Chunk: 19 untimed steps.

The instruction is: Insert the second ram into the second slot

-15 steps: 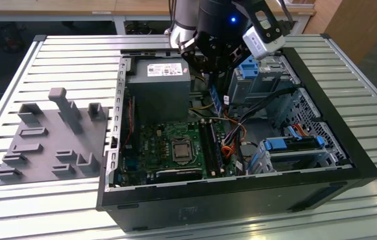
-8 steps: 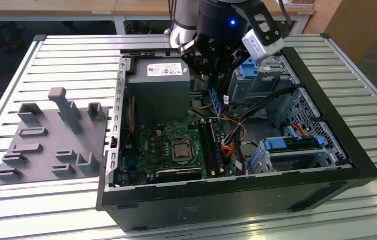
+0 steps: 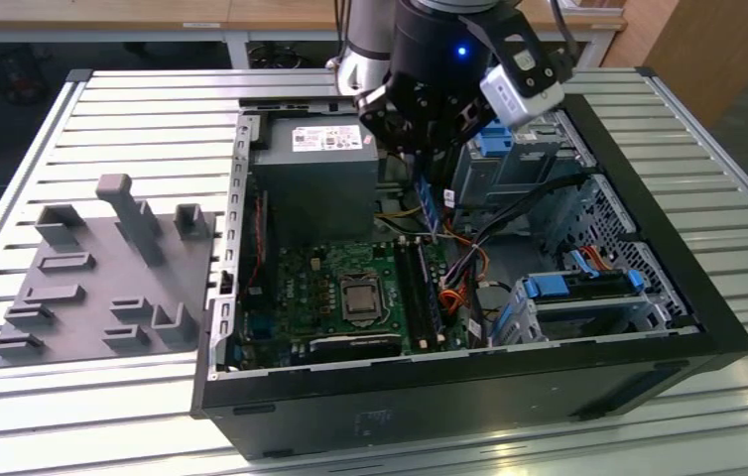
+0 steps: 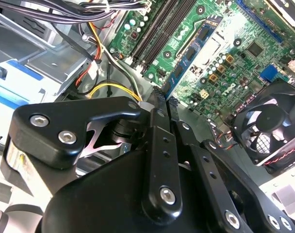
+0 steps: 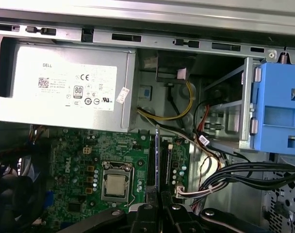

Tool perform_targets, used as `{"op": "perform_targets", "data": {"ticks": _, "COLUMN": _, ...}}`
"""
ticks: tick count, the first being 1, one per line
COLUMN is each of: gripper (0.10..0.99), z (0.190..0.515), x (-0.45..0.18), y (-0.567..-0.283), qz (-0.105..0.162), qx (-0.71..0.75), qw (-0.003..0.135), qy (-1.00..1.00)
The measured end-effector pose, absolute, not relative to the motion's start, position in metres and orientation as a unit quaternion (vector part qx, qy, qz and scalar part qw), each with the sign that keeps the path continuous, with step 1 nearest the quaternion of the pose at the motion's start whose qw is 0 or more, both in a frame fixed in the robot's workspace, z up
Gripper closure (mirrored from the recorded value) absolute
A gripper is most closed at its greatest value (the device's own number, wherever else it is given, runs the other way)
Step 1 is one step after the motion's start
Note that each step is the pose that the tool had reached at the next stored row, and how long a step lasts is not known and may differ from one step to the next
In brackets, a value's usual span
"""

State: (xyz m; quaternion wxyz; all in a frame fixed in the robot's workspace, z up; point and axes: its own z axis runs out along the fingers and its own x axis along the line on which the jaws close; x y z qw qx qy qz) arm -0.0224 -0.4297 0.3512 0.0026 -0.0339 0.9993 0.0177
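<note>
The open case (image 3: 453,397) can be entered only from above. The gripper (image 3: 424,164), clamped on the second ram (image 3: 428,195), hangs in a narrow channel over the memory slots (image 5: 168,160). The power supply (image 3: 314,183) walls 1 side and the drive cage (image 3: 513,164) the other. A black cable bundle (image 5: 244,174) runs just beside the slots, and yellow wires (image 5: 179,114) loop near their end by the power supply. Around the processor socket (image 5: 114,183) the board lies low and open.

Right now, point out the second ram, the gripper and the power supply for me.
the second ram (image 5: 157,150): first wrist view, on its thin edge.
the gripper (image 5: 160,201): first wrist view, midway between the fingertips gripping the stick.
the power supply (image 5: 65,82): first wrist view, on its pale labelled face.
</note>
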Motion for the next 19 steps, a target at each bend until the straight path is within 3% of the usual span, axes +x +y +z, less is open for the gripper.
{"op": "perform_targets", "data": {"ticks": 19, "gripper": 0.949, "z": 0.3475, "x": -0.0224, "y": -0.4318, "qz": 0.018, "qx": -0.034, "qw": 0.003, "qy": 0.999}}
